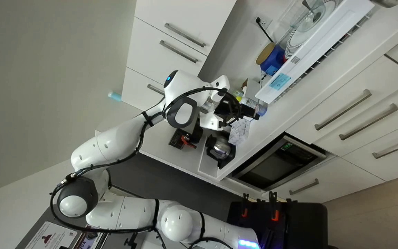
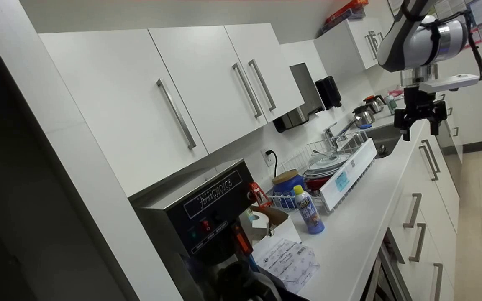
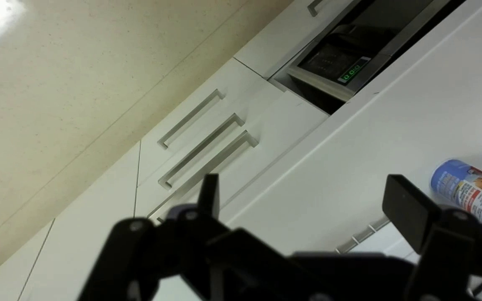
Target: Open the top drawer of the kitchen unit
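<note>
The kitchen unit [image 1: 361,169] is a white drawer block under a long counter; it also shows in the other views [image 2: 439,217] [image 3: 90,221]. The top drawer [image 1: 333,106] is the front just below the counter edge and looks shut or nearly so. Its slim silver bar handle [image 1: 343,110] shows also in the wrist view [image 3: 228,153] and in an exterior view [image 2: 411,215]. My black gripper [image 3: 302,179] is open and empty, above the counter, apart from the handle; it also shows in both exterior views [image 1: 239,120] [image 2: 420,134]. Its left finger partly covers the handle in the wrist view.
A blue spray can [image 3: 471,190] and a dish rack [image 2: 349,175] with plates stand on the counter [image 3: 375,154]. A black oven [image 1: 278,162] sits beside the drawers. Two similar handles [image 3: 201,150] [image 3: 191,119] lie below the top one. A coffee machine [image 2: 211,209] stands at one end.
</note>
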Available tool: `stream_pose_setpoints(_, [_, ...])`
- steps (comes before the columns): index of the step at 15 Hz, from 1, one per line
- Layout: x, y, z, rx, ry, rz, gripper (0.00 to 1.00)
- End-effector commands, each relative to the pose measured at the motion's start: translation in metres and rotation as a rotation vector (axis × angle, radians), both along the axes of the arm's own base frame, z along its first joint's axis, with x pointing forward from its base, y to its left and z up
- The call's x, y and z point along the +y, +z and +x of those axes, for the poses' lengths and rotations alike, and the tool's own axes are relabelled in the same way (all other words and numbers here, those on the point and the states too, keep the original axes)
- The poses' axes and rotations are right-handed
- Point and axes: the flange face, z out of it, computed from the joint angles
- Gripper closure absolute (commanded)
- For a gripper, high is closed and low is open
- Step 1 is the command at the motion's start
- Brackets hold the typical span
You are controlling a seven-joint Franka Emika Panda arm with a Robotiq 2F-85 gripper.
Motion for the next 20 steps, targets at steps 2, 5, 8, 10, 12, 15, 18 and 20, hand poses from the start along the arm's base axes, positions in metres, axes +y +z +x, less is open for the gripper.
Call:
stream_pose_setpoints(2, [-0.004, 0.0, 0.004, -0.012, -0.013, 0.009, 0.0])
stream_pose_setpoints(5, [-0.027, -0.02, 0.008, -0.093, -0.134, 0.055, 0.0])
stream_pose_setpoints(8, [-0.05, -0.044, 0.005, -0.2, -0.257, 0.124, 0.0])
stream_pose_setpoints(10, [-0.063, -0.057, -0.004, -0.27, -0.321, 0.185, 0.0])
stream_pose_setpoints(12, [-0.078, -0.071, -0.012, -0.34, -0.386, 0.242, 0.0])
stream_pose_setpoints(15, [-0.092, -0.113, -0.014, -0.415, -0.462, 0.295, 0.0])
stream_pose_setpoints(18, [-0.084, -0.117, -0.025, -0.404, -0.464, 0.283, 0.0])
stream_pose_setpoints(20, [-0.084, -0.121, -0.025, -0.391, -0.46, 0.283, 0.0])
